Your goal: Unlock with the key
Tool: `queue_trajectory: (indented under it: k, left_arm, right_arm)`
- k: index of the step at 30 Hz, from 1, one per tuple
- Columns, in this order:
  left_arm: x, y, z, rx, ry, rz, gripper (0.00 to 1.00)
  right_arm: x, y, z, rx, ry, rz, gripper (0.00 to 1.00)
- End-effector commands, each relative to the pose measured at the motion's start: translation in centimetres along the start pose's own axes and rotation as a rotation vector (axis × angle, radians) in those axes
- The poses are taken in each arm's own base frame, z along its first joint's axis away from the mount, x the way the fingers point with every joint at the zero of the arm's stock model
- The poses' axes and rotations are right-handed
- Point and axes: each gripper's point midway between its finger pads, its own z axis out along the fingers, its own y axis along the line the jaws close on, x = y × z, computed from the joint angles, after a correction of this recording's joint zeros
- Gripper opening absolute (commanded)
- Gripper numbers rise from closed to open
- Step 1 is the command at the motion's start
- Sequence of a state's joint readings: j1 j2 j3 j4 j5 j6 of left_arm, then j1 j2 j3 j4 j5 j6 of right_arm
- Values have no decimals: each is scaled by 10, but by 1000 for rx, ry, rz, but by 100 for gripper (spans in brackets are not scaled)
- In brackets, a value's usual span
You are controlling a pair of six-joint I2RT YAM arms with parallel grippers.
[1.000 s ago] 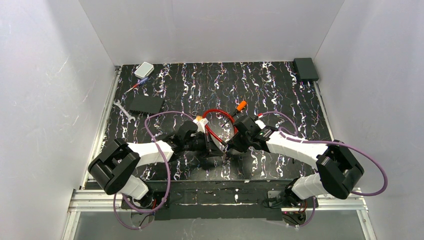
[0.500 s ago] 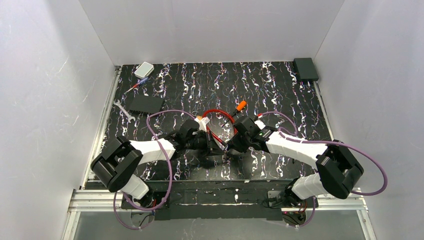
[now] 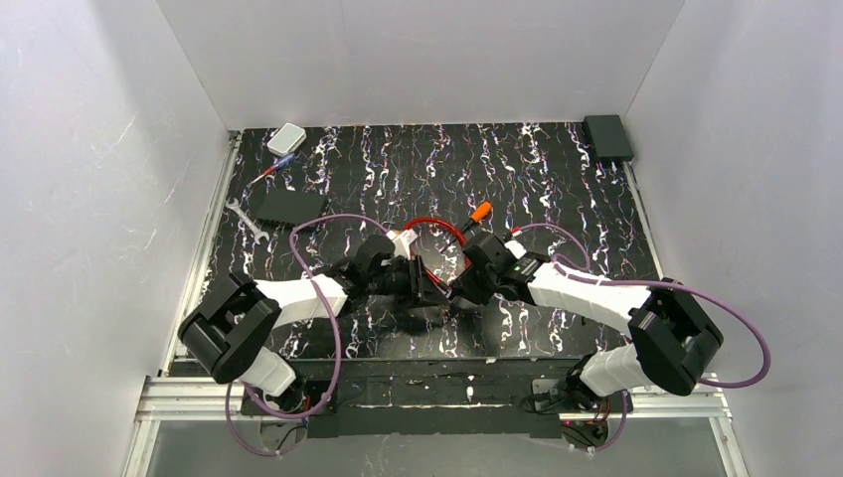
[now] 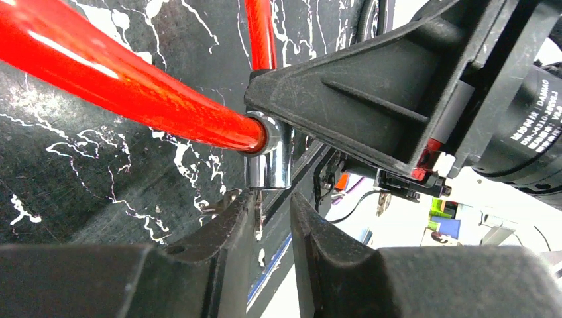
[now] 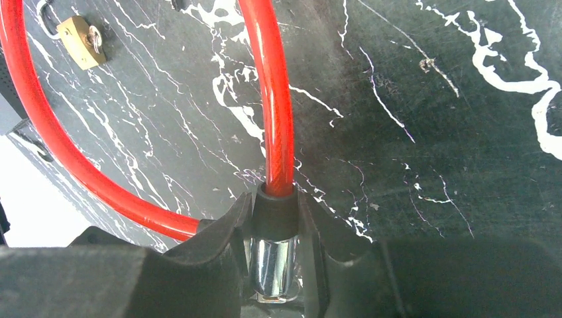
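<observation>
Two arms meet at the middle of the black marbled table (image 3: 557,179) in the top view. The left gripper (image 3: 429,291) and right gripper (image 3: 457,288) are tip to tip at the near end of a red cable (image 3: 434,225) loop. A screwdriver (image 3: 479,211) lies on the table just beyond the right gripper, near the cable, and neither hand holds it. Its orange handle is farther away and its dark tail points back toward the loop. A silver wrench (image 3: 244,220) lies well apart, near the left edge.

In the left wrist view, this hand's fingers (image 4: 219,232) stand slightly apart, with a narrow gap showing through. They sit just under the chrome lock barrel (image 4: 268,162), where the cable ends. Nothing is clearly gripped between them. A black finger of the right gripper presses on the barrel from the upper right.

In the right wrist view, the jaws are clamped on the barrel's black collar and chrome body, and the cable rises from it. A small brass padlock (image 5: 79,41) lies between the cable's two runs.
</observation>
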State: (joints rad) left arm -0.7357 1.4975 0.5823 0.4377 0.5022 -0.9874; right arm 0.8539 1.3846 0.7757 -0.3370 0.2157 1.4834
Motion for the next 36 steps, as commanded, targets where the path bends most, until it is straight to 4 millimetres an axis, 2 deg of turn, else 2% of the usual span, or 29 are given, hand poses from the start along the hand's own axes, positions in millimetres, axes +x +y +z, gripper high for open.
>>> queue_trajectory:
  k: [1,4,9,13,19,23,31,36]
  left_arm:
    - [-11,-11,-9,35,-58,70,26]
    - [-10,-14,-13,46,-61,88,30]
    - [-12,-18,-24,36,-86,130,50]
    - [-10,-10,-30,2,-98,140,54]
    - [-1,0,-30,-17,-76,118,47]
    - [1,2,-28,-18,-62,111,37]
    - [4,5,-21,-16,-32,91,26]
    - [6,9,-18,-23,-23,77,25]
  right_arm:
    - [3,25,-14,-80,9,4,1]
    - [3,24,-12,-75,7,3,1]
    - [2,24,-12,-70,3,4,1]
    - [0,24,-13,-69,-4,5,1]
    - [-1,25,-13,-69,-9,12,1]
    - [0,26,-12,-68,-3,14,1]
    - [1,27,-10,-65,2,12,1]
    - [0,27,-11,-66,0,13,1]
